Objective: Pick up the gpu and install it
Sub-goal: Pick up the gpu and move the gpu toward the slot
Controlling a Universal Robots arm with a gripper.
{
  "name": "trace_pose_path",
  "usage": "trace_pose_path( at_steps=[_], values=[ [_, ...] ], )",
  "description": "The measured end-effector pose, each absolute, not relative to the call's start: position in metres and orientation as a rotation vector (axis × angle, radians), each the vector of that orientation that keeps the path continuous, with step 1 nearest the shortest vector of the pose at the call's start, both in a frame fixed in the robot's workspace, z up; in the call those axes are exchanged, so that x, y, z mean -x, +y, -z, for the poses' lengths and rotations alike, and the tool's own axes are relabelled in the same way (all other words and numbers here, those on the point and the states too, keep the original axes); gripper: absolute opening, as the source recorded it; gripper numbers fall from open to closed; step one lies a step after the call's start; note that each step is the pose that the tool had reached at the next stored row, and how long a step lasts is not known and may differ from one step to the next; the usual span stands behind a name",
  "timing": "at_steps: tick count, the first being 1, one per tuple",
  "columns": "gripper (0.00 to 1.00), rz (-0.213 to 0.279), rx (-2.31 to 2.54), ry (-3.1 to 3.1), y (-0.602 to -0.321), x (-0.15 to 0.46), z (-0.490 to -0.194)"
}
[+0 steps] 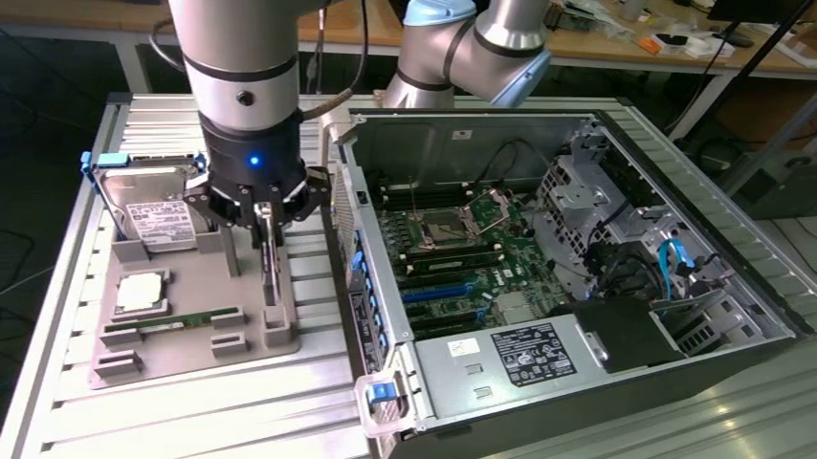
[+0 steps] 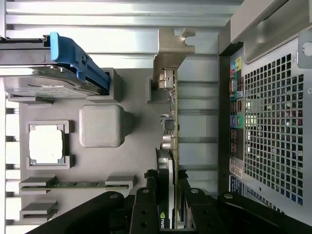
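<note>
Currently gripper point(image 1: 264, 218) is hanging low over the grey tray point(image 1: 191, 354) on the table point(image 1: 77, 421), jaws nearly together and pinching the top edge of the gpu point(image 1: 271, 273). The card is standing on edge, upright, at the tray side nearest the PC case point(image 1: 575, 239). Its lower edge is sitting at or just above its tray slot; cannot tell which.

Risks I am reading:
- In the wrist view the hold appears to be sitting toward the end away from the metal bracket point(image 2: 170, 48). An off-centre pinch on so thin an edge could let the card pivot or slip.
- The bracket is lying just beside a tray post point(image 2: 155, 92); a tilted lift could be snagging it there and dragging the tray.
- The case wall is close beside the card; a sideways move made too low could be knocking card or gripper against it.
- Any tilt in the hold would be throwing off the card's fit in a board slot point(image 1: 441, 292).
</note>
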State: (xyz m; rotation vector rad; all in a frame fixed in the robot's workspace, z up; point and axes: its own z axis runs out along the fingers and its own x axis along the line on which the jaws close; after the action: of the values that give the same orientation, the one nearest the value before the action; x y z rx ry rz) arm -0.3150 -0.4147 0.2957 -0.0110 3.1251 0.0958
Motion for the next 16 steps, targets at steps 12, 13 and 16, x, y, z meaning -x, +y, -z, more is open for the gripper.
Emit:
trace_pose_path(
  at_steps=[12, 13, 16],
  values=[
    [0.27, -0.096, 0.011, 3.125, -0.415, 0.315, -0.327],
    [0.27, -0.096, 0.011, 3.125, -0.415, 0.315, -0.330],
    [0.27, -0.096, 0.011, 3.125, -0.415, 0.315, -0.340]
  ],
)
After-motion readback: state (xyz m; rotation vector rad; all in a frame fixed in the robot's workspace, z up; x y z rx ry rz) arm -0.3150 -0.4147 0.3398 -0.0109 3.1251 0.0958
